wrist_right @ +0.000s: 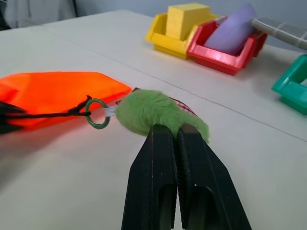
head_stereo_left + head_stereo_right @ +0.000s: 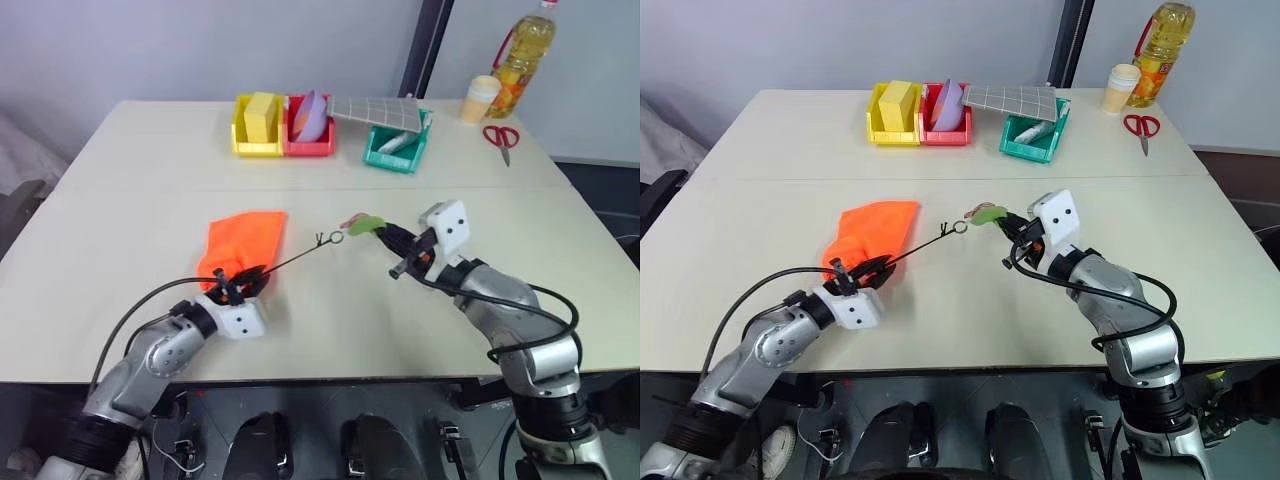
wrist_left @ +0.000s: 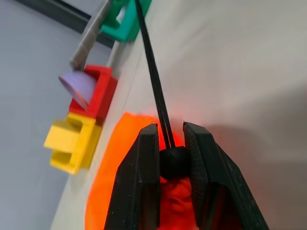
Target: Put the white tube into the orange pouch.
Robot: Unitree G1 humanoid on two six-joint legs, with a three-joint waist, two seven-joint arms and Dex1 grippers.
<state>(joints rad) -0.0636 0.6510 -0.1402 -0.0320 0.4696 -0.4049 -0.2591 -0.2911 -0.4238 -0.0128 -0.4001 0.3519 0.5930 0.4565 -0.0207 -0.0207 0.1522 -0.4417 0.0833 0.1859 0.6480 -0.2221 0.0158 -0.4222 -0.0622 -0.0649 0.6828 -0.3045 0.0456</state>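
The cream tabletop (image 2: 330,320) stands against a grey wall. The orange pouch (image 2: 245,240) lies flat, its mouth pinched by the left hand (image 2: 238,285). The right hand (image 2: 392,240), clenched on the green fuzzy tag (image 1: 158,112), stretches the black cord (image 2: 295,258). Seemingly cinching or opening; a whitish tube (image 2: 392,142), possibly the white tube, lies in the teal bin (image 2: 400,150).

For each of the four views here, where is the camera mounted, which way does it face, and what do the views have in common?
Left eye and right eye views: on the head, looking forward and down over both arms at the table; both show the orange pouch.
Left wrist view: on the left wrist, along the left gripper, whose fingers pinch the black cord stopper at the pouch, facing the bins.
Right wrist view: on the right wrist, along the right gripper, shut on the green fuzzy tag.
Shared: pouch, cord and bins.
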